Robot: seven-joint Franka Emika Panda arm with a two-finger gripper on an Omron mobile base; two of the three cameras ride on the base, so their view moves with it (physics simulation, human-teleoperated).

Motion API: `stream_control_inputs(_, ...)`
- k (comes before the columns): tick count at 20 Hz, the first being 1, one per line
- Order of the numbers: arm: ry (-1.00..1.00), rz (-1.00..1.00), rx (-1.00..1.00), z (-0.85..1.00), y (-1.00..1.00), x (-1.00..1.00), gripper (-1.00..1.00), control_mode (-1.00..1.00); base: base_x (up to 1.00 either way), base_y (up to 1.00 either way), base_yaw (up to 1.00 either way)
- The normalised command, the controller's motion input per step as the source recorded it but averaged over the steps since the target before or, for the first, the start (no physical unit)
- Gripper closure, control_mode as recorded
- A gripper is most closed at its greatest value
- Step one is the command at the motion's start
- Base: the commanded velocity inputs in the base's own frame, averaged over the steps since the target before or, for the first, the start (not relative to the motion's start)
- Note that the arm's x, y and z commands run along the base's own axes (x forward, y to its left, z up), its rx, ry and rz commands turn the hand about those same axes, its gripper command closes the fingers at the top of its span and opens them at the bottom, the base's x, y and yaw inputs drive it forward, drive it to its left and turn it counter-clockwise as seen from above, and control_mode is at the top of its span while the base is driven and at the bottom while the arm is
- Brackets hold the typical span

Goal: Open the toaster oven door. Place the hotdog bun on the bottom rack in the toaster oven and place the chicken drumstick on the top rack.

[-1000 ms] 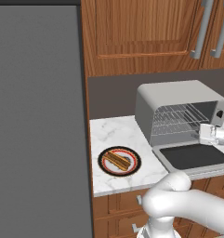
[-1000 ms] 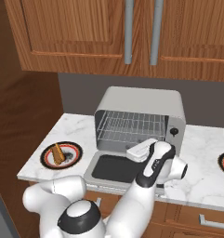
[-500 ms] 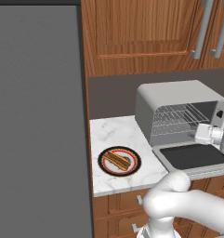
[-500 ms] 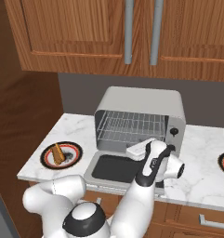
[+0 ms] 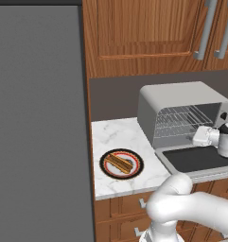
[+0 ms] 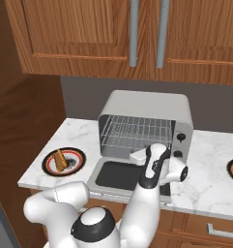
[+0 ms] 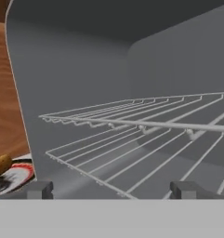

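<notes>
Grey metal frames the toaster oven [image 6: 146, 123], which sits on the marble counter [image 5: 116, 137] with the toaster oven door [image 6: 123, 177] folded down flat in front of it. At the oven's mouth the gripper [image 7: 111, 189] has its fingers spread wide, with nothing between them; it faces the two empty wire racks [image 7: 146, 135]. Well to the left, the hotdog bun [image 5: 118, 163] lies on a red-rimmed plate [image 5: 121, 164].
</notes>
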Motion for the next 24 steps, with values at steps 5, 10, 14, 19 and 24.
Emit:
stream_control_inputs(5,0.05,-0.03,-0.01,-0.10,0.00,0.24,-1.00,-1.00,0.00,0.00,0.00)
stream_control_inputs(10,0.04,-0.03,0.00,-0.11,0.00,0.25,-1.00,-1.00,0.00,0.00,0.00)
stream_control_inputs(14,0.00,-0.02,0.00,-0.16,0.00,0.22,-1.00,-1.00,0.00,0.00,0.00)
stream_control_inputs(19,0.00,-0.03,0.00,-0.21,0.00,0.16,-1.00,-1.00,0.00,0.00,0.00)
stream_control_inputs(24,0.02,-0.04,0.00,-0.30,0.00,0.02,-1.00,-1.00,0.00,0.00,0.00)
